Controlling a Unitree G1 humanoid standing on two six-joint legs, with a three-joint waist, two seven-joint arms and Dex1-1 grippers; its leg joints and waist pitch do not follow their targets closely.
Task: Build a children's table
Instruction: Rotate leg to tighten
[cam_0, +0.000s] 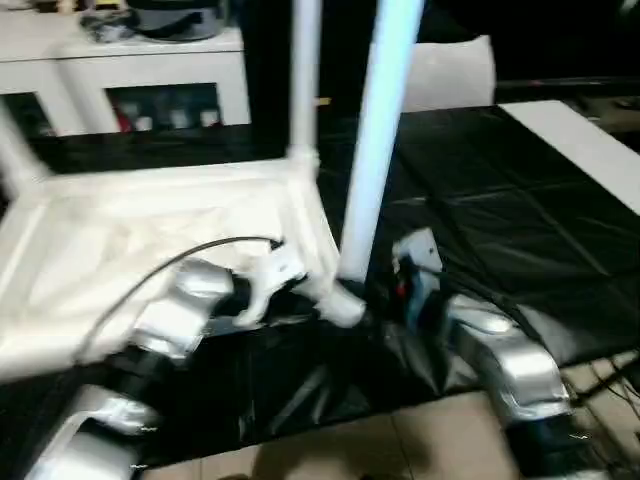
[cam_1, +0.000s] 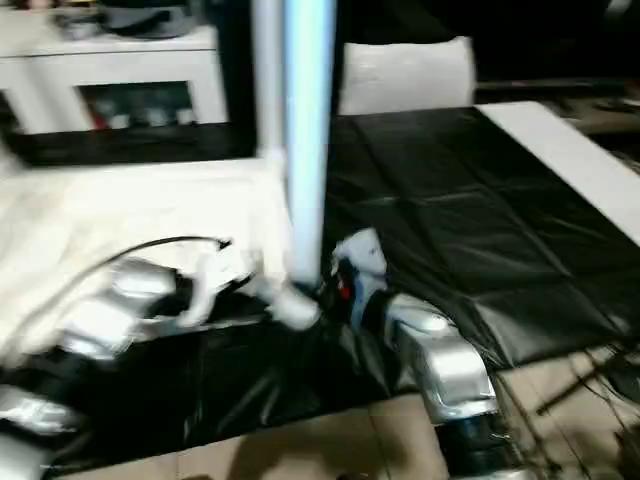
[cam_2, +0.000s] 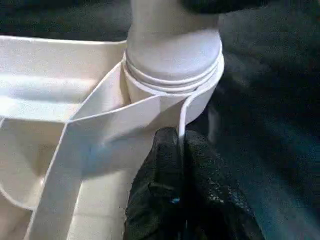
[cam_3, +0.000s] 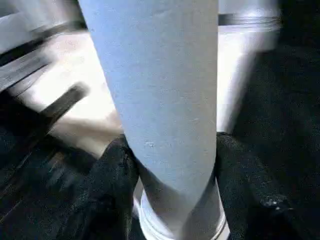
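Currently the step in hand looks like seating a leg in a corner socket of the children's table. The white plastic square top (cam_0: 150, 250) lies upside down, ribbed underside up, on black sheeting on a work table; a far leg (cam_0: 305, 80) already stands in its own corner, with another at the left edge.

Left: the left claw (cam_2: 181, 150) is nearly closed, its black fingers pinching the thin white rim wall of the top just beside the near round corner socket (cam_2: 172, 95). I read this as steadying the top.

Middle: the long white tapered round leg (cam_0: 375, 150) stands upright in that socket, its base collar resting on the socket mouth.

Right: the right claw (cam_3: 172, 180) sits about half wide around the low end of this leg, one finger (cam_3: 112, 185) on each side. Whether the pads actually press the plastic, I cannot tell.

Next move, by my judgement: keep the rim pinned and drive or twist the leg straight down its axis until the collar seats; a tilt would likely jam it.
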